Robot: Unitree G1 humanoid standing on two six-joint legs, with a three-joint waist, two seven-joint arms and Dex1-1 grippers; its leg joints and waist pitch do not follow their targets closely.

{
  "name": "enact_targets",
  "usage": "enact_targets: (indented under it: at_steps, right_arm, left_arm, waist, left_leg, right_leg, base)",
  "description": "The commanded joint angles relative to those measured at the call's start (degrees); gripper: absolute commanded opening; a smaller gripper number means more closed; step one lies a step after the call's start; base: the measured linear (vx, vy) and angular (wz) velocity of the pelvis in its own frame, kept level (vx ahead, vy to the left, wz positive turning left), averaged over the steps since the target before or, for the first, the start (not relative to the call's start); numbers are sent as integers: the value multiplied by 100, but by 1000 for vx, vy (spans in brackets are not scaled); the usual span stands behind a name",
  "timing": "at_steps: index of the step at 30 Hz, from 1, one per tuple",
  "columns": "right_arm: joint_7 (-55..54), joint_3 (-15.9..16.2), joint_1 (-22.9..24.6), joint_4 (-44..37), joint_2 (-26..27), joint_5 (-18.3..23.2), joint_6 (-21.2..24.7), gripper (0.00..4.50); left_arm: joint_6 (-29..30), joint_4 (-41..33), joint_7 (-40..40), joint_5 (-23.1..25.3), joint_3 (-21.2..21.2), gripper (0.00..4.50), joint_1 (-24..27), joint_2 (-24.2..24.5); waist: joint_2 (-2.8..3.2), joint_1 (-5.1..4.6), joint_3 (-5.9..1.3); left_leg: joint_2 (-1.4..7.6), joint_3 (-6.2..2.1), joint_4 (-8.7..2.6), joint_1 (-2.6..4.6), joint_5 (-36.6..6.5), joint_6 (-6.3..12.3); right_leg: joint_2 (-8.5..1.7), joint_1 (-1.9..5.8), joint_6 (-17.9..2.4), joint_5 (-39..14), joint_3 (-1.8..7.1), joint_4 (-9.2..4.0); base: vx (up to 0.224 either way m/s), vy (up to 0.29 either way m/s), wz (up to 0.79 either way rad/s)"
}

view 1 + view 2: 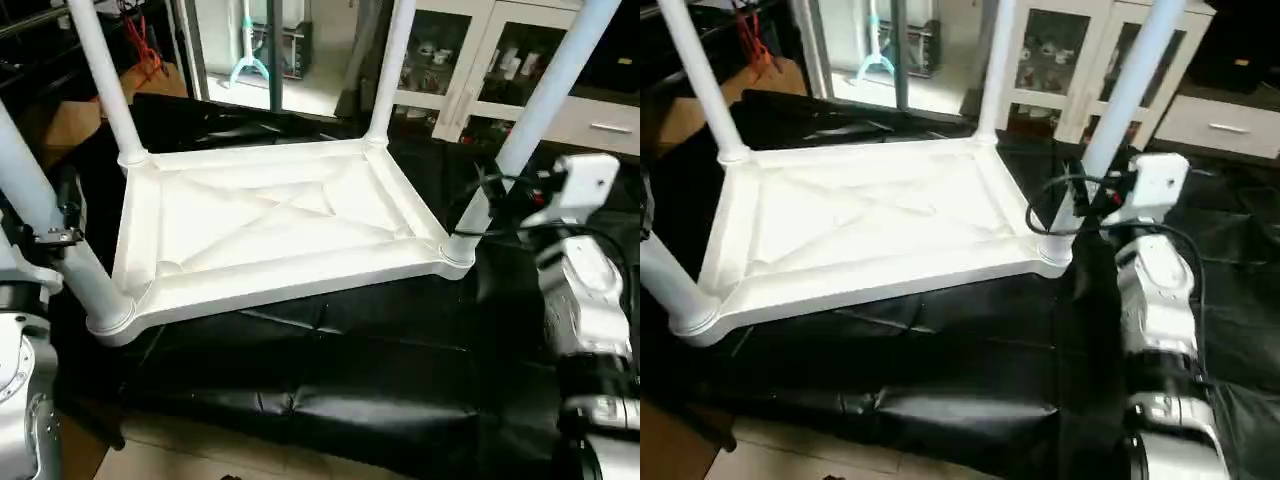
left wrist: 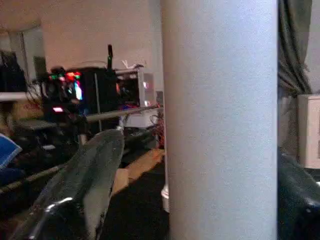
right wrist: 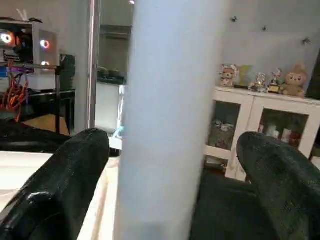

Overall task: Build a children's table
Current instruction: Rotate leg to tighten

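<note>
The children's table lies upside down on a black cushion. Its white tabletop [image 1: 270, 215] shows its X-ribbed underside. Four white legs stand up from the corner sockets: far left [image 1: 105, 75], far right [image 1: 392, 60], near left [image 1: 60, 240] and near right [image 1: 530, 120]. My left gripper [image 2: 205, 150] is open around the near left leg [image 2: 220, 115], with a gap at one finger [image 2: 95, 170]. My right gripper [image 3: 175, 137] is open astride the near right leg [image 3: 165, 125], and both fingers [image 3: 70, 175] stand off it.
The black leather cushion [image 1: 380, 360] ends at its front edge above pale floor [image 1: 200, 455]. A white glass-door cabinet [image 1: 480, 70] stands behind. Cardboard [image 1: 70, 120] lies at the far left. Cables [image 1: 500, 195] hang by my right wrist.
</note>
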Motion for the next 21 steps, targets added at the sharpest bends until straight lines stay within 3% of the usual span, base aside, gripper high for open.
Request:
enact_targets:
  at_steps: [1,3,4,9,11,15,21]
  right_arm:
    - [137,-38,-161,150,-102,48,-44,450]
    - [183,-46,-188,179,-101,75,-38,432]
    - [259,-35,-242,291,-116,94,-89,415]
    - [404,-13,-320,503,-113,170,-131,382]
    - [572,24,-353,583,-119,202,-57,365]
    - [744,68,-393,704,-141,225,114,329]
    - [969,98,-468,901,-186,231,125,280]
  left_arm:
    - [130,-40,77,-103,66,347,-84,-21]
    - [138,-74,102,-110,64,346,-76,-47]
    - [155,-143,142,-91,38,327,-35,-89]
    - [180,-226,120,-96,-76,298,76,-103]
    - [174,-229,57,-91,-144,262,98,-39]
    - [193,-235,22,-105,-178,254,92,-23]
    - [202,-256,-8,-100,-242,196,107,-2]
  waist:
    - [63,13,-313]
    - [15,12,-315]
    - [40,23,-320]
    - [11,25,-325]
    - [5,24,-325]
    - [19,25,-323]
    - [10,32,-319]
  left_leg:
    - [205,-116,-469,223,-2052,-223]
    - [206,-108,-464,208,-1990,-199]
    - [212,-112,-464,210,-1943,-178]
    - [217,-96,-449,192,-1807,-100]
    - [217,-91,-445,186,-1744,-64]
    - [221,-85,-446,198,-1766,-72]
    - [224,-81,-447,199,-1770,-74]
  right_leg:
    - [-97,20,-1004,-1132,35,-363]
    - [-98,24,-994,-1097,36,-366]
    - [-107,29,-1009,-1061,34,-357]
    - [-111,43,-1051,-1014,30,-355]
    - [-104,42,-1052,-1002,29,-354]
    - [-98,31,-1077,-1030,28,-355]
    - [-100,32,-1121,-1045,28,-356]
  base:
    - [0,0,0]
    - [0,0,0]
    - [0,0,0]
    - [0,0,0]
    - [0,0,0]
    - [0,0,0]
    - [0,0,0]
